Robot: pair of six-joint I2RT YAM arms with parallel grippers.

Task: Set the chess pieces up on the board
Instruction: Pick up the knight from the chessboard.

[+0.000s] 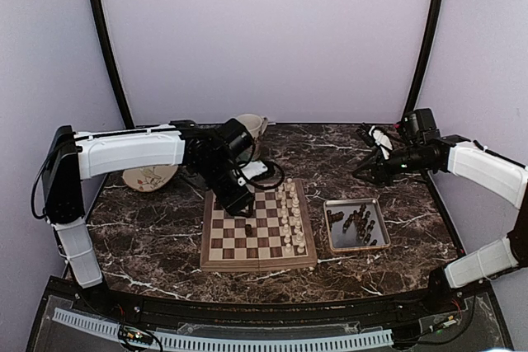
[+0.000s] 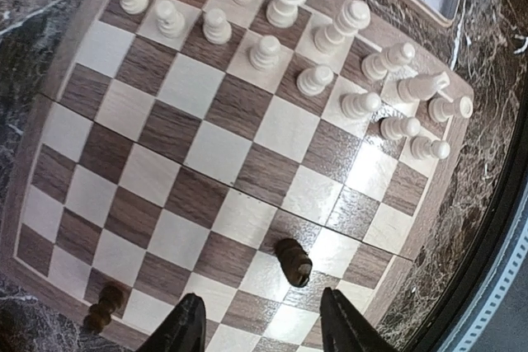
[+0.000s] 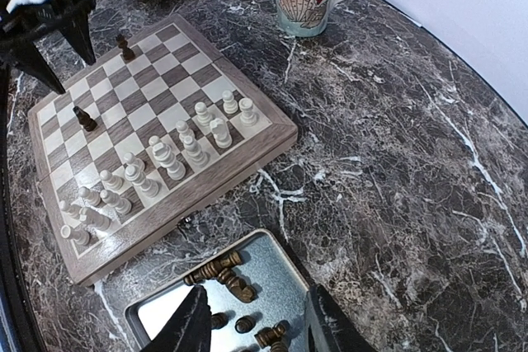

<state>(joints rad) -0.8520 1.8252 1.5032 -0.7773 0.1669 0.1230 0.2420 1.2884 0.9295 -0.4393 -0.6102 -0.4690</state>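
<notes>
The board [image 1: 258,263] lies mid-table. In the left wrist view the board [image 2: 214,154] carries two dark chess pieces: one [image 2: 293,261] just ahead of my fingertips, one [image 2: 103,307] at the near left edge. My left gripper [image 2: 262,307] is open and empty above the board, the nearer piece [image 1: 249,227] beside it. My right gripper [image 3: 257,298] is open and empty, high over the metal tray [image 3: 276,274], which holds several dark pieces [image 3: 223,269]. The right wrist view shows both board pieces, one [image 3: 82,117] mid-board and one [image 3: 124,41] near the left column.
Cream-white chessmen [image 1: 289,216] fill the board's two right columns. The tray [image 1: 375,246] sits right of the board. A painted mug [image 1: 252,129] and a plate [image 1: 150,176] stand behind the board at left. The left gripper [image 3: 49,14] hangs over the board's left side.
</notes>
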